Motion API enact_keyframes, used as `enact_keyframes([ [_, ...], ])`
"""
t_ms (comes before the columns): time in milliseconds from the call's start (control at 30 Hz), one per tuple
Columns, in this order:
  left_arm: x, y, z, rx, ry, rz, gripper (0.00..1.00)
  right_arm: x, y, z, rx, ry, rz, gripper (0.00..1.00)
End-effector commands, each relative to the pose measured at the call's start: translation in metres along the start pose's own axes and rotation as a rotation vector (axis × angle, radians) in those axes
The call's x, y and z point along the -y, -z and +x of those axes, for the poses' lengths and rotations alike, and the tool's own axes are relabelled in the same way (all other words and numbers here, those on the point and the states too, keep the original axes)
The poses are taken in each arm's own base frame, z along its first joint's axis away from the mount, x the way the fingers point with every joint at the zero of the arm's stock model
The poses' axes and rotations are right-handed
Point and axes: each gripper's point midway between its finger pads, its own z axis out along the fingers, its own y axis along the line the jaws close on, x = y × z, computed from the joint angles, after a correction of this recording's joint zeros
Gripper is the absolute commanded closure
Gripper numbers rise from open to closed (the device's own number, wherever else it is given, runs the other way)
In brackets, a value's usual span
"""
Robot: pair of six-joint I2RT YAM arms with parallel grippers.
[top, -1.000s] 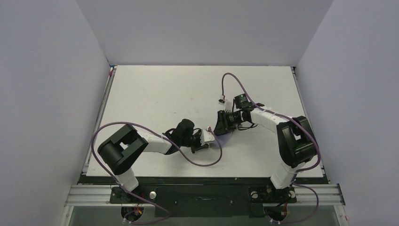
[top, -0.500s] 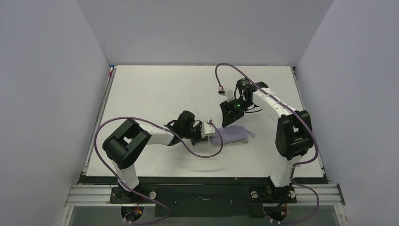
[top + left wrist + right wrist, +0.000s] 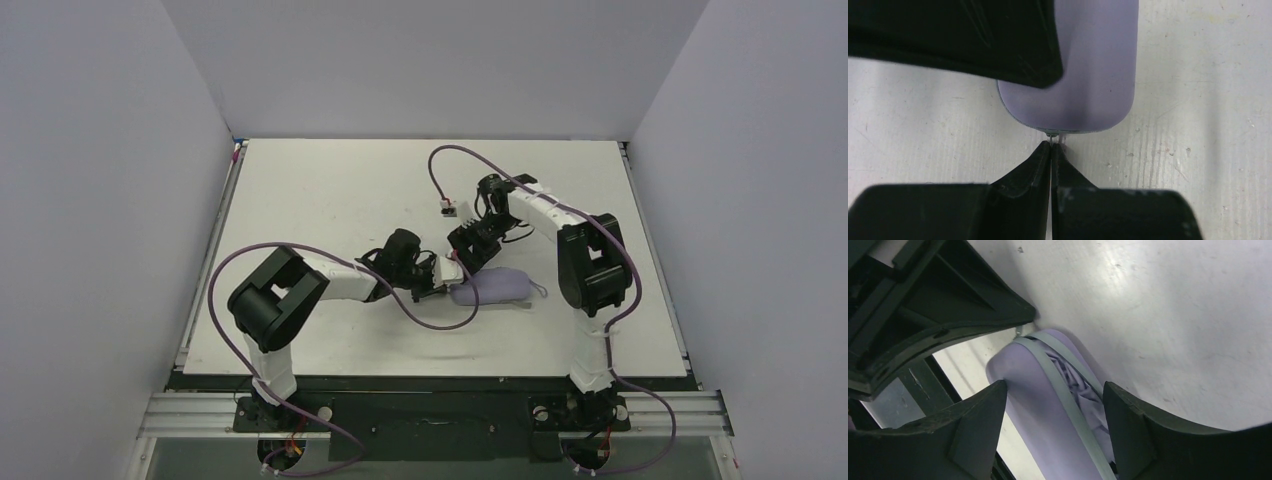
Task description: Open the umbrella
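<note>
Position note: the umbrella (image 3: 1077,386) shows only as crumpled lavender fabric in the narrow gap between the two halves of a lavender oval case (image 3: 497,287). The case lies flat on the white counter (image 3: 330,190), right of centre, with its long axis running left to right. No shaft or handle is visible.

The left tool (image 3: 450,277) sits low at the case's left end with its fingers pressed fully together. In the left wrist view the joined tips (image 3: 1050,146) meet a tiny metal piece (image 3: 1052,134) on the rim of the case (image 3: 1093,75). Cannot tell whether that piece is pinched or only touched.

The right tool (image 3: 468,250) comes down from behind onto the same left end. Its fingers stand well apart and straddle the case (image 3: 1020,395), one on each side, with the fabric-filled gap between them. Whether either finger touches the shell cannot be told. Both tools are just beside each other at this end.
</note>
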Motion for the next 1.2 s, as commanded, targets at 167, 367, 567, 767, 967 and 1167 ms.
enact_keyframes([
  [167,-0.009,-0.001,-0.004,0.001,-0.004,0.002,1.00,-0.012,-0.011,0.005,0.000,0.064,-0.088,0.70],
  [367,0.004,0.009,0.000,-0.012,0.005,0.019,1.00,-0.001,-0.011,0.005,0.029,0.057,-0.073,1.00],
  [567,0.027,0.019,0.014,-0.035,-0.005,0.043,1.00,0.009,-0.001,0.001,0.098,0.052,-0.032,1.00],
  [767,0.059,0.016,0.015,-0.032,-0.023,0.086,1.00,0.022,0.003,-0.013,0.210,-0.035,0.002,1.00],
  [967,0.055,0.008,-0.001,0.017,0.083,0.031,1.00,0.028,0.003,-0.035,0.405,-0.246,0.044,1.00],
  [1167,0.048,0.001,-0.016,0.071,0.133,-0.028,1.00,0.036,0.002,-0.050,0.585,-0.435,0.063,1.00],
])
